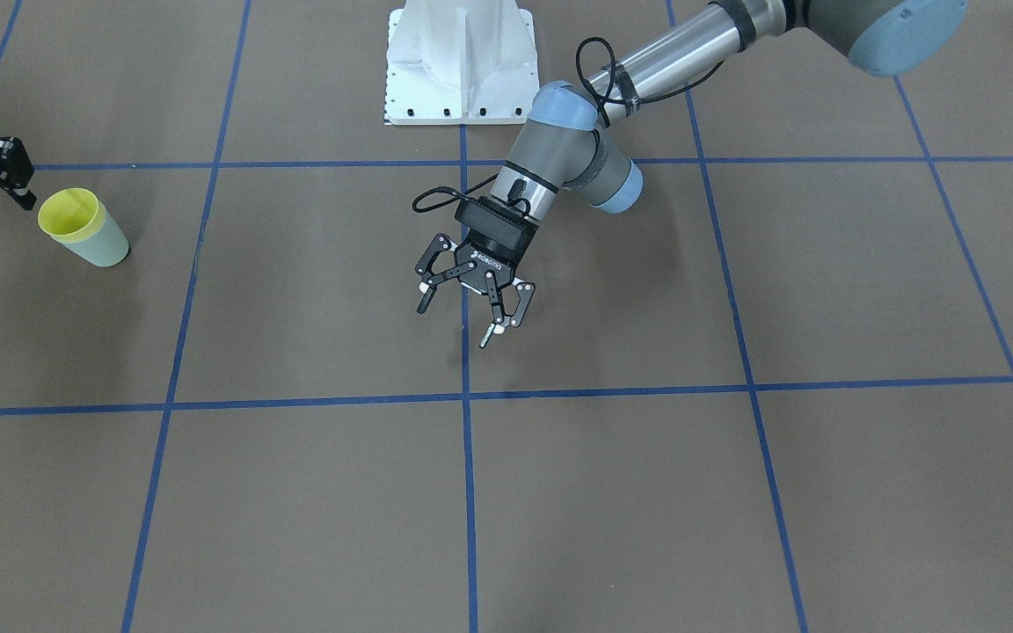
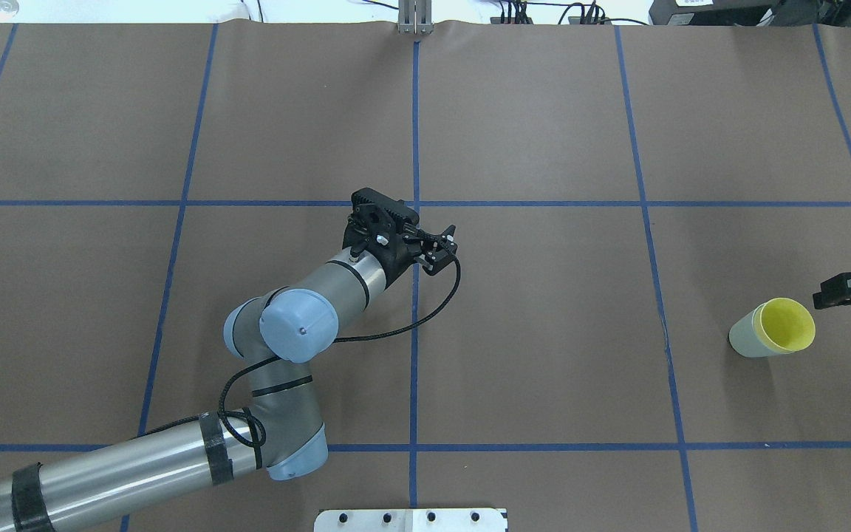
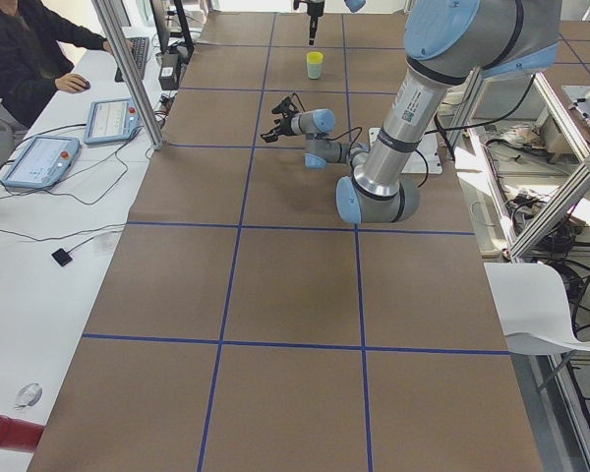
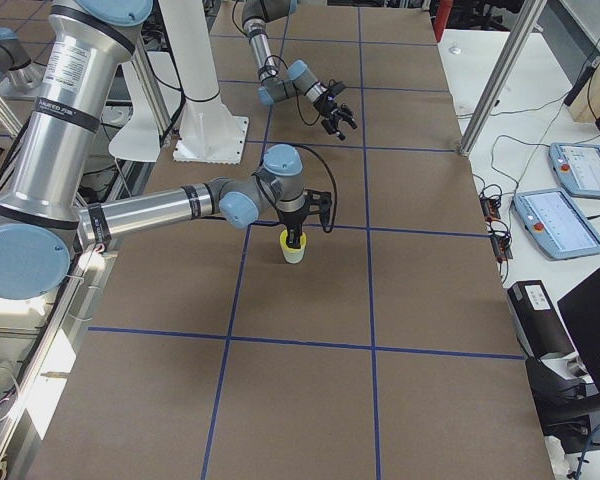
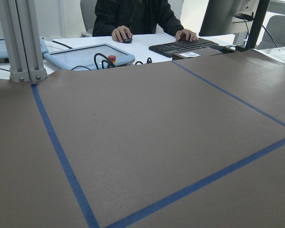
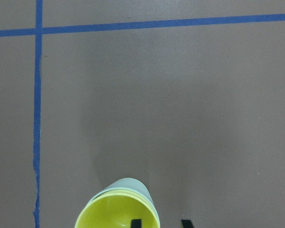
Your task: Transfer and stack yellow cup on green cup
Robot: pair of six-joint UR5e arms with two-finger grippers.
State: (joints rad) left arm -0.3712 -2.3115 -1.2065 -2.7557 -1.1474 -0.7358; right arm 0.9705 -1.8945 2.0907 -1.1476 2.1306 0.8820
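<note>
Brown gridded tabletop (image 2: 544, 332) carries the yellow cup (image 2: 787, 324), nested upright in the green cup (image 2: 742, 343), just below the spread right gripper (image 1: 7, 195) (the left gripper (image 1: 462, 308), also spread, hangs well apart mid-table).

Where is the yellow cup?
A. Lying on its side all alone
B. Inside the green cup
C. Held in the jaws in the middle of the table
B: the yellow cup sits nested in the green cup, with only its rim and inside showing.
</note>
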